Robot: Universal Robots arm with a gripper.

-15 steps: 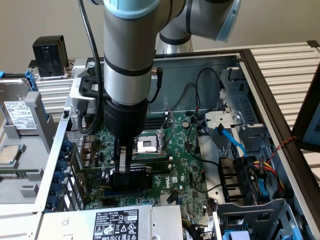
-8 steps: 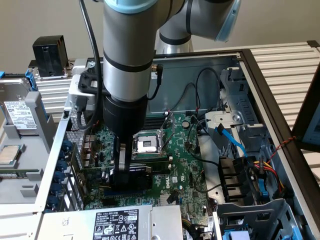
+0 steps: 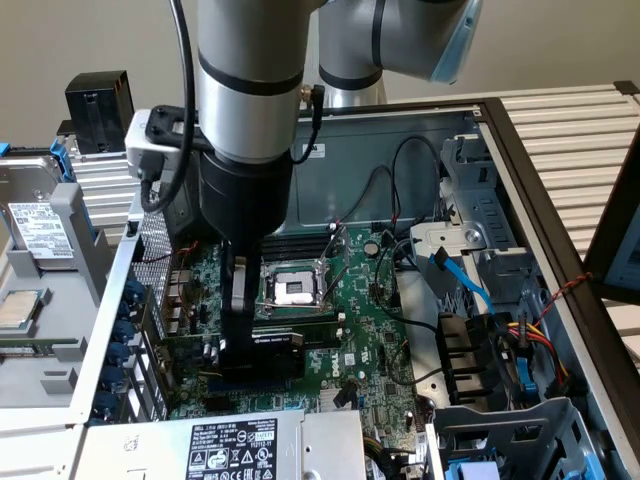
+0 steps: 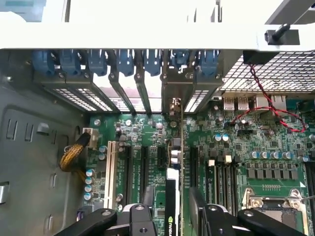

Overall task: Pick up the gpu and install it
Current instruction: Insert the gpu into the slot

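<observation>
The small black-shrouded gpu [image 4: 173,206], standing edge-up in the green motherboard [image 4: 231,147], is straddled by the gripper [image 4: 172,219]; light, rigid, fragile, best held by its edges.

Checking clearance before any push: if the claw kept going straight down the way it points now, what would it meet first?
The gpu, standing on edge between the claw fingers, with the motherboard right below it. How deep the card sits is unclear.

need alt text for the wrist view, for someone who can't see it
Looking down into an open computer case, the tool's open fingers straddle the gpu, a card seen edge-on and standing upright over the expansion slots of the green motherboard. Its silver end bracket meets the case's rear slot openings, under a row of blue clips.
</observation>
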